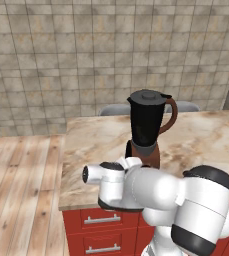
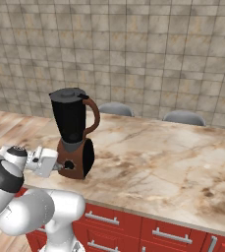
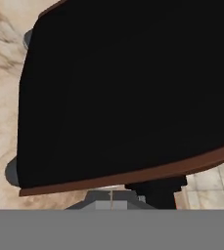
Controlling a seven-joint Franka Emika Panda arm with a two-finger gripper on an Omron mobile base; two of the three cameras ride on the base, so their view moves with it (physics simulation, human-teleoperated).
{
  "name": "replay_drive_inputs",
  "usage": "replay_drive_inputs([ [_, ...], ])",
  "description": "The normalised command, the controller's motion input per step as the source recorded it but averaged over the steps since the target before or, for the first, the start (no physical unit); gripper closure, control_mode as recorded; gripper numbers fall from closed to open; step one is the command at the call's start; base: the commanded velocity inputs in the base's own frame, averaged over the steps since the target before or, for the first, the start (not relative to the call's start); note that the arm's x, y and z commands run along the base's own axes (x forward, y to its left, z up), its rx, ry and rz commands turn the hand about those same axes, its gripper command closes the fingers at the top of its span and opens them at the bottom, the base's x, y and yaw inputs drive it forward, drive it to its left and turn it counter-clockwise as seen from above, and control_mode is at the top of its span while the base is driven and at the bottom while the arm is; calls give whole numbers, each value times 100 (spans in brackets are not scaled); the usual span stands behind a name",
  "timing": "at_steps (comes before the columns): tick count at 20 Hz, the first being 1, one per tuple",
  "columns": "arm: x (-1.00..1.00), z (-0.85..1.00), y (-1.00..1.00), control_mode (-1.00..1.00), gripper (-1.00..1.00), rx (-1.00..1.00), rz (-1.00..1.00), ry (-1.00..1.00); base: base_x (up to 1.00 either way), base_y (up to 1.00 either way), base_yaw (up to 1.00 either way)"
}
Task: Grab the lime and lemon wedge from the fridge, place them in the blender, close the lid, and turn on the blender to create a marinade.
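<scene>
One small knob (image 2: 68, 165) low on the blender (image 2: 74, 135): stiff, slick; my gripper (image 2: 59, 167), shut and empty, presses there.

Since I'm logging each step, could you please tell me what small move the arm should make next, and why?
Probably draw the shut gripper back, away from the knob. The lid already sits on the blender, and the gripper is level with the base, right beside the knob, so switching on seems done.
</scene>
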Motion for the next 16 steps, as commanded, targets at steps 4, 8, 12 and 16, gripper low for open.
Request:
replay_drive_inputs([
  [4, 3, -14, 0, -100, 100, 0, 0, -10, 0, 0, 0],
  [8, 10, -3, -1, -100, 100, 0, 0, -12, 0, 0, 0],
  [12, 20, -1, -8, -100, 100, 0, 1, -8, 0, 0, 0],
  [16, 12, 0, -4, -100, 100, 0, 0, -3, 0, 0, 0],
])
